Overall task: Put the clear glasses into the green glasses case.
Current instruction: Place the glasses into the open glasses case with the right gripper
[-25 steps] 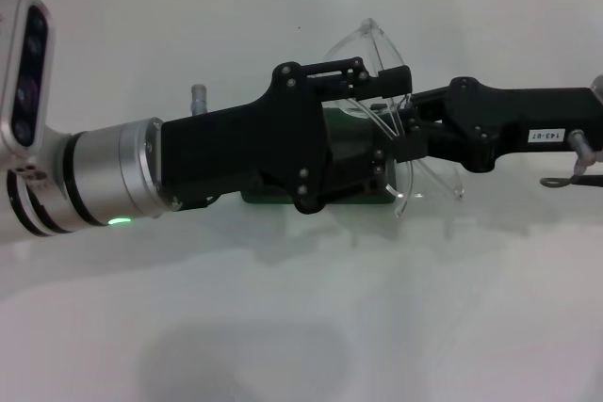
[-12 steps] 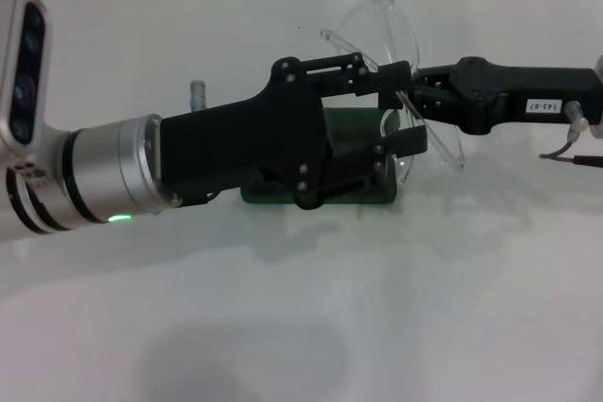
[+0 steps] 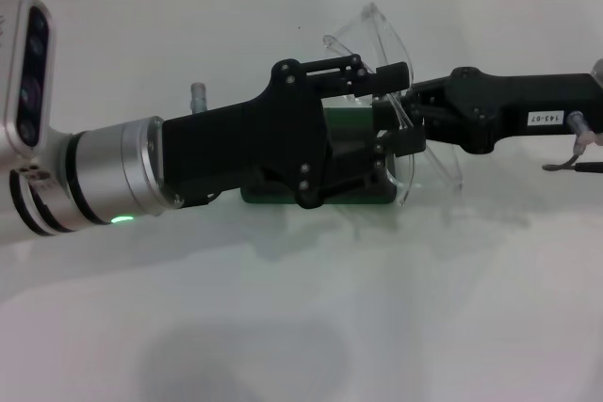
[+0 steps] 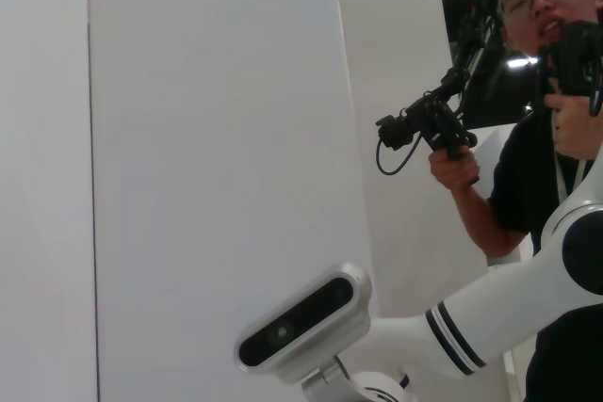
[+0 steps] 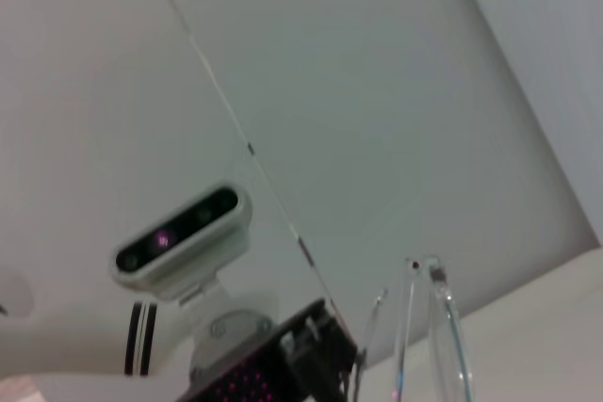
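In the head view the green glasses case [image 3: 356, 129] lies at the table's middle, mostly hidden under my left gripper [image 3: 388, 124]. That gripper reaches in from the left, its fingers part open above the case; I cannot tell whether they touch it. My right gripper [image 3: 405, 121] comes in from the right and is shut on the clear glasses [image 3: 382, 33]. It holds them tilted on edge over the case's right end. One lens rises behind the left gripper's upper finger [image 3: 391, 73] and the other hangs at the case's right edge. The right wrist view shows the glasses [image 5: 435, 345] close up.
A small grey cable connector sticks out from my left arm. A thin cable [image 3: 570, 167] hangs from the right arm. The left wrist view shows a white panel [image 4: 207, 138] and a person with a camera [image 4: 528, 91].
The right gripper lifted the glasses up and away half a second ago, then lowered them again toward the case's right end. The left gripper has stayed in place.
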### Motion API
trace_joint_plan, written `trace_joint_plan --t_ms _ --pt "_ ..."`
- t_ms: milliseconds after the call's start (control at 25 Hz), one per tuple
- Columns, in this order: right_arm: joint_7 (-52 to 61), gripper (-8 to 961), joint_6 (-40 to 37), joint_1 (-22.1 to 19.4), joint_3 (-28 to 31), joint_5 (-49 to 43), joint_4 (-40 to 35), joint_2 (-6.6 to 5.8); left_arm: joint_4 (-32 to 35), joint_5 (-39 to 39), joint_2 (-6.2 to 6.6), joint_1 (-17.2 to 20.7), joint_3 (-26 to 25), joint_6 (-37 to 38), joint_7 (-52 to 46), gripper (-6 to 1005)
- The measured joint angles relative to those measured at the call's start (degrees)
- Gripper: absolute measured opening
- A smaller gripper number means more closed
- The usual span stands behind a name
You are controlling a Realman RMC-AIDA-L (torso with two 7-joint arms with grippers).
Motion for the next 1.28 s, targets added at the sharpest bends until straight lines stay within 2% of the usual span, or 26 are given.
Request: trace_joint_plan --t_ms 320,440,520,560,640,800,1040,1280 --pt "-0.7 172 1.8 -0.9 0.3 -1.2 -2.9 -0.16 0.1 -0.4 0.08 0.5 0.0 -1.0 0.0 510" --pt "-0.1 173 2.9 -2.0 -2.0 -4.2 -11.1 0.32 0.8 -1.5 0.28 2.7 -1.5 0.0 0.0 510" --pt "2.8 174 3.8 -2.6 -4.1 -10.1 -20.6 1.64 1.2 -1.7 0.35 4.8 -3.7 0.6 0.0 510" --pt "5.5 174 4.9 -2.9 -5.7 -14.3 -25.8 2.42 1.4 -1.8 0.36 6.4 -5.4 1.0 0.0 510" --pt "11.2 175 7.5 -3.1 -10.0 -21.1 -33.8 3.21 1.4 -1.9 0.43 8.6 -7.9 1.6 -0.1 509" --pt "20.5 177 15.4 -2.3 -23.1 -30.8 -44.1 3.23 1.4 -1.9 1.11 12.6 -11.8 3.3 -0.6 509" --pt "26.0 179 25.5 0.1 -34.6 -38.0 -46.1 3.48 1.4 -2.0 1.2 15.6 -14.0 4.5 -0.4 509" --pt "31.1 181 32.2 0.4 -43.9 -44.5 -46.1 3.62 1.4 -2.0 1.26 15.8 -14.5 4.9 -0.3 509"
